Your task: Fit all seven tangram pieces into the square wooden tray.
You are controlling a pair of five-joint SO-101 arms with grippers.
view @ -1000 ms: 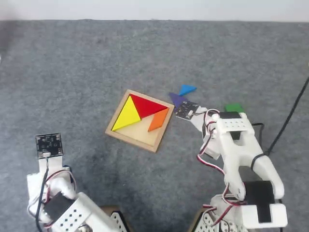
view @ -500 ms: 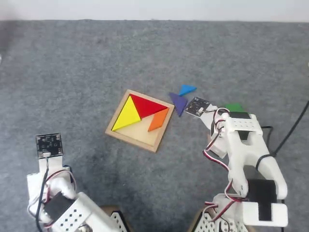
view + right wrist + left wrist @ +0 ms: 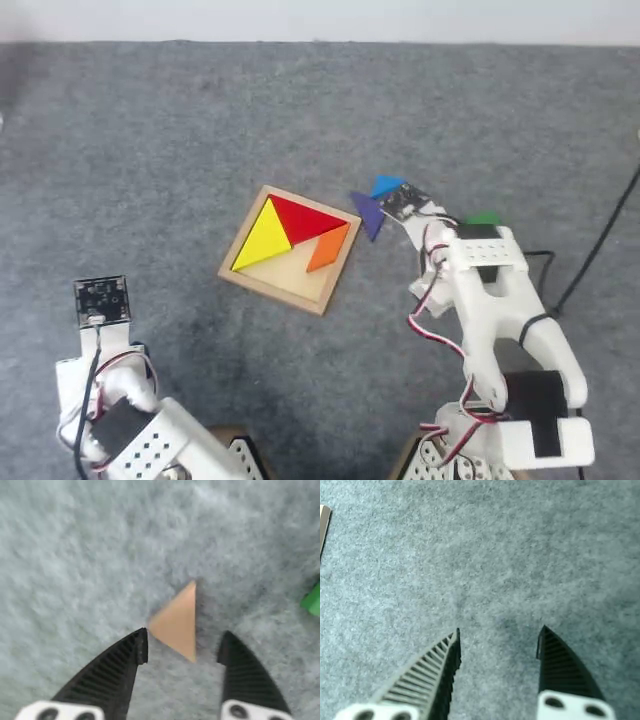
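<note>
The square wooden tray (image 3: 300,287) lies mid-table and holds a yellow triangle (image 3: 262,238), a red triangle (image 3: 305,217) and an orange parallelogram (image 3: 328,248). A purple triangle (image 3: 368,213) and a blue triangle (image 3: 385,185) lie on the carpet just right of it, with a green piece (image 3: 484,218) farther right. My right gripper (image 3: 185,635) is open and hovers low over a small tan triangle (image 3: 177,622), which sits between its fingertips. My left gripper (image 3: 500,631) is open over bare carpet near the table's front left.
Grey carpet covers the table. The right arm (image 3: 485,300) stretches from the front right toward the loose pieces. The left arm (image 3: 100,400) stays folded at the front left. A tray corner (image 3: 322,520) and the green piece (image 3: 312,600) show at the wrist views' edges.
The right arm first swung right, away from the tray, then reached farther back toward the blue triangle. The left arm has not moved.
</note>
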